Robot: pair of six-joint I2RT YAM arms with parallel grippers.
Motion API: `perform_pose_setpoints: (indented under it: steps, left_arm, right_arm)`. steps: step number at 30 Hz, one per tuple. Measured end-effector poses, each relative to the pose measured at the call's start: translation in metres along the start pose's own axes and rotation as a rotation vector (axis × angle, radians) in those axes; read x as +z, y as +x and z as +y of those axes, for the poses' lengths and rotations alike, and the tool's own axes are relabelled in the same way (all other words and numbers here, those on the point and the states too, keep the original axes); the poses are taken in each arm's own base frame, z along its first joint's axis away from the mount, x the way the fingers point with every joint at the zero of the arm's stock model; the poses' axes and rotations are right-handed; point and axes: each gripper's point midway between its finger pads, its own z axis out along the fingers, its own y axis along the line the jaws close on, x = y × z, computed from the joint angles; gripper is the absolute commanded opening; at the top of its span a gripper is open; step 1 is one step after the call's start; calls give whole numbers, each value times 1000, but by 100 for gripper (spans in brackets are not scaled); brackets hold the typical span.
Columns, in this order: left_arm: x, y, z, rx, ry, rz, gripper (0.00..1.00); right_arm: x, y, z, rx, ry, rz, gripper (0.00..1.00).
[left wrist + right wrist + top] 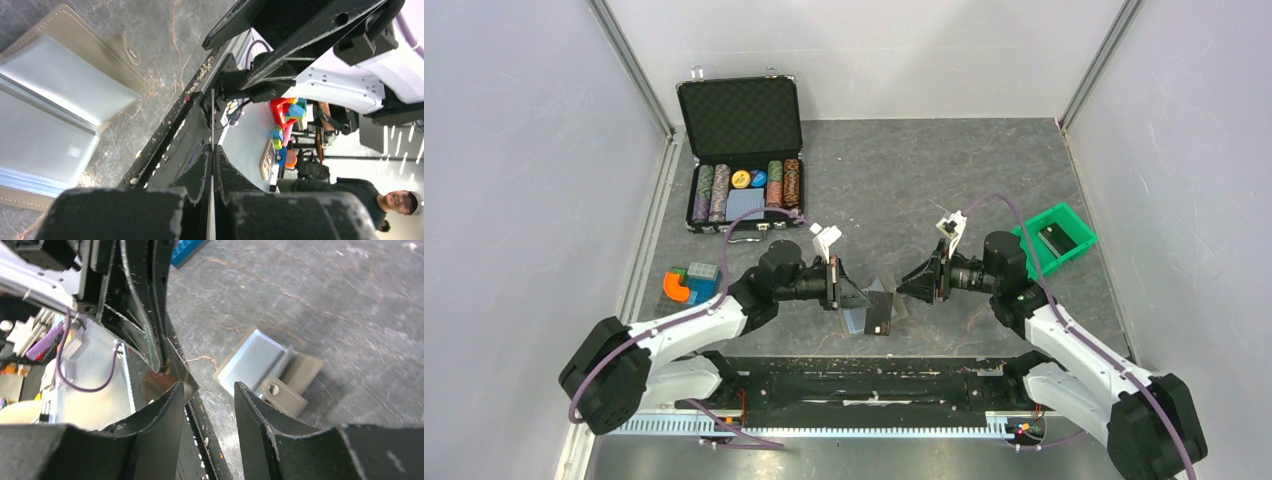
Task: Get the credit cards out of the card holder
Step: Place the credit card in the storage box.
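Note:
The card holder (856, 322) lies open on the grey table between the two grippers. In the left wrist view (50, 100) it shows its pale-blue panels, tan border and snap tab. My left gripper (852, 292) is shut on a thin card (880, 315) and holds it just above and beside the holder. The left wrist view shows that card edge-on (212, 115) between the closed jaws of the left gripper (212, 150). My right gripper (906, 285) is open and empty, facing the left one. The right wrist view shows it (210, 390) above the holder (255, 360), near the held card (177, 372).
An open black chip case (742, 150) stands at the back left. A green bin (1056, 238) holding a dark object is at the right. Coloured toy blocks (689, 283) lie at the left. A black rail (864, 370) runs along the near edge.

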Motion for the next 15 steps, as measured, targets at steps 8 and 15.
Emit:
perform_pose_setpoints:
  steps: [8,15]
  left_arm:
    - [-12,19,-8,49,-18,152,2]
    - [-14,29,-5,55,-26,227,5]
  right_arm:
    - [0,-1,25,-41,-159,40,44]
    - [4,23,34,17,-230,100,45]
